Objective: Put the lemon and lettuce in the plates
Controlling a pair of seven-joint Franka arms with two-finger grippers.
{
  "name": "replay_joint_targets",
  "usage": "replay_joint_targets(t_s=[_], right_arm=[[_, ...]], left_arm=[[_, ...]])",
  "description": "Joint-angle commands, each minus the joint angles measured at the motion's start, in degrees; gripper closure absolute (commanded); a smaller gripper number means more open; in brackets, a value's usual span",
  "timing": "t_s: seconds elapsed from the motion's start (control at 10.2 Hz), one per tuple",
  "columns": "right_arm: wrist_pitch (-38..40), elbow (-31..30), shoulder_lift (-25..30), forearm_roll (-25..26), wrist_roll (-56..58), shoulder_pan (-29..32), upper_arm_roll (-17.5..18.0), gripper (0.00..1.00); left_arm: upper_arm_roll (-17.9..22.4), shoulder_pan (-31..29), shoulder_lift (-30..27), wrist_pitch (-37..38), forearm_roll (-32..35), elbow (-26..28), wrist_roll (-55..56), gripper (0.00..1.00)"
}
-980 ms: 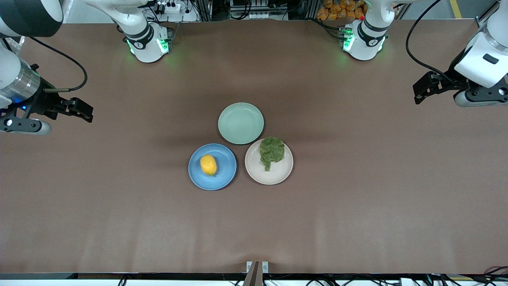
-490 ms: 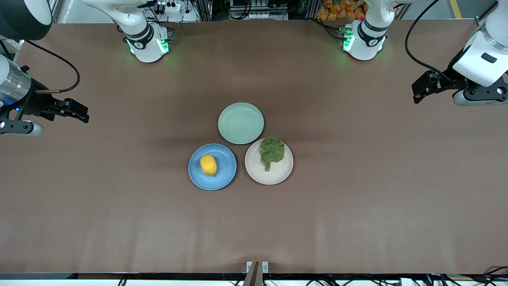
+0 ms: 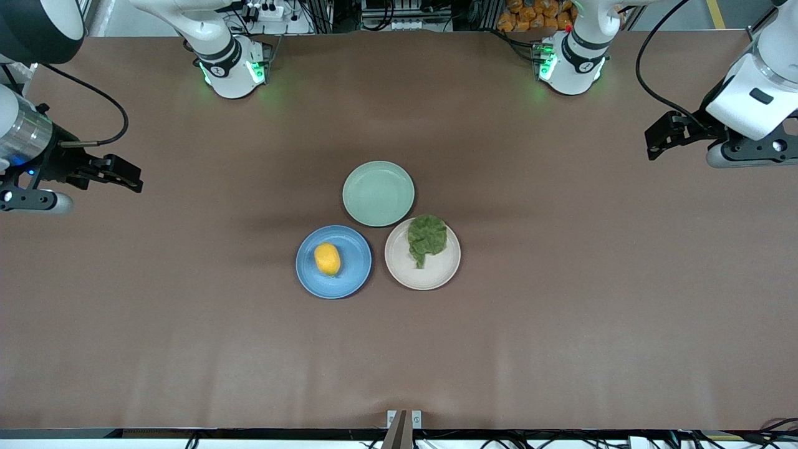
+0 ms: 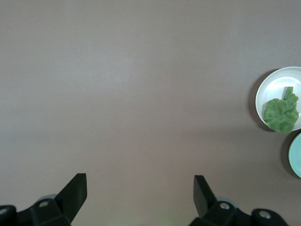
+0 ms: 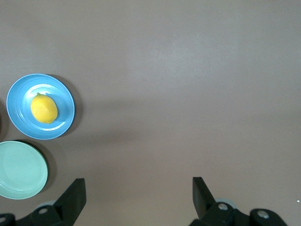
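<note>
The lemon (image 3: 327, 259) lies on the blue plate (image 3: 353, 276) at the table's middle; it also shows in the right wrist view (image 5: 44, 108) on that plate (image 5: 19, 92). The lettuce (image 3: 427, 239) lies on the beige-pink plate (image 3: 436, 277), beside the blue one toward the left arm's end; it also shows in the left wrist view (image 4: 281, 111) on its plate (image 4: 273, 84). My left gripper (image 3: 656, 138) (image 4: 139, 183) is open and empty, up over bare table at the left arm's end. My right gripper (image 3: 128, 176) (image 5: 138, 186) is open and empty over the right arm's end.
A pale mint-green plate (image 3: 378, 193) with nothing on it lies farther from the front camera than the two other plates and touches them. It shows in the right wrist view (image 5: 21, 169) and at the edge of the left wrist view (image 4: 296, 155). Brown cloth covers the table.
Both arms shifted slightly at their ends of the table. The lemon, the lettuce and the plates have not moved.
</note>
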State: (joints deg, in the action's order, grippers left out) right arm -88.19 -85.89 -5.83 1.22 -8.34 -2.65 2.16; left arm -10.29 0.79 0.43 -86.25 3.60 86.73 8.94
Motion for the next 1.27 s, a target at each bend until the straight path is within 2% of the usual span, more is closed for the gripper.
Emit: replay_joint_targets(t_s=[0.0,0.49,0.69,1.18], right_arm=[[-0.05,-1.12,1.17,-0.87,0.7,-0.34,-1.01,0.0],[0.04,-1.82,1.78,-0.87,0.7,-0.6,-1.19,0.0],[-0.4,-3.83,3.01,-0.87,0.7,-0.43,-1.19,0.0],[-1.02,-6.65,5.03,-0.87,0.79,-0.34,-1.19,0.0]], left_arm=[[0.62,-0.09,-0.96,0.74,-1.58,0.46,-2.88,0.0],[0.71,-0.18,-0.87,-2.07,-2.1,0.54,-2.88,0.0],[0.89,-0.96,-0.69,-3.48,-4.47,0.63,-2.61,0.0],[0.89,-0.97,-0.08,-3.48,-3.6,0.02,-2.44,0.0]])
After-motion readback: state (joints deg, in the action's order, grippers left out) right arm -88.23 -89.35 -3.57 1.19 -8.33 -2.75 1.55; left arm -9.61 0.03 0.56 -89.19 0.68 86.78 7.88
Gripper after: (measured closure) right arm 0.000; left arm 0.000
